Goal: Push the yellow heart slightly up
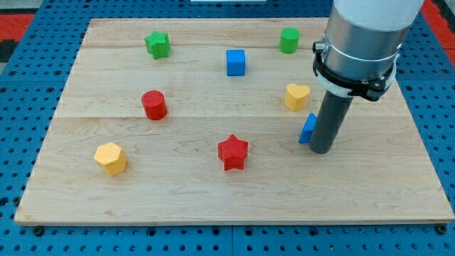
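Note:
The yellow heart (296,96) lies on the wooden board (213,199) at the right of centre. My tip (321,150) rests on the board below and to the right of the heart, apart from it. A small blue block (308,129), its shape partly hidden by the rod, sits right against the rod's left side, just below the heart.
A blue cube (236,62) and a green cylinder (288,40) lie toward the view's top. A green star (157,44) is at top left. A red cylinder (153,104), a yellow hexagon (111,158) and a red star (232,152) lie to the left and bottom.

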Robot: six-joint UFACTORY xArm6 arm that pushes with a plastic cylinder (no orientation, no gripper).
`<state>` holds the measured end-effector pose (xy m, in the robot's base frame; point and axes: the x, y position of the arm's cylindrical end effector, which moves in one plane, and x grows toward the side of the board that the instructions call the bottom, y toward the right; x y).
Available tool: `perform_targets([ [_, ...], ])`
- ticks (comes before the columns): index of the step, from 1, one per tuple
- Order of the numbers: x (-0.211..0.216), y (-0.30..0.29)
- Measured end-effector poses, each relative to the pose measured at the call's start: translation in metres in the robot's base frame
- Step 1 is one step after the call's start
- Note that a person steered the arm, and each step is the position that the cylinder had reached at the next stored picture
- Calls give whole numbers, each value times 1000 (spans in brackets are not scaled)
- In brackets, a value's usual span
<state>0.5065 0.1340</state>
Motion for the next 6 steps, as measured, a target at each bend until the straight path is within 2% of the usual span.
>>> perform_targets([
  [2, -20, 42],
  [3, -24, 23],
  [4, -59, 41],
  [6, -88, -21],
])
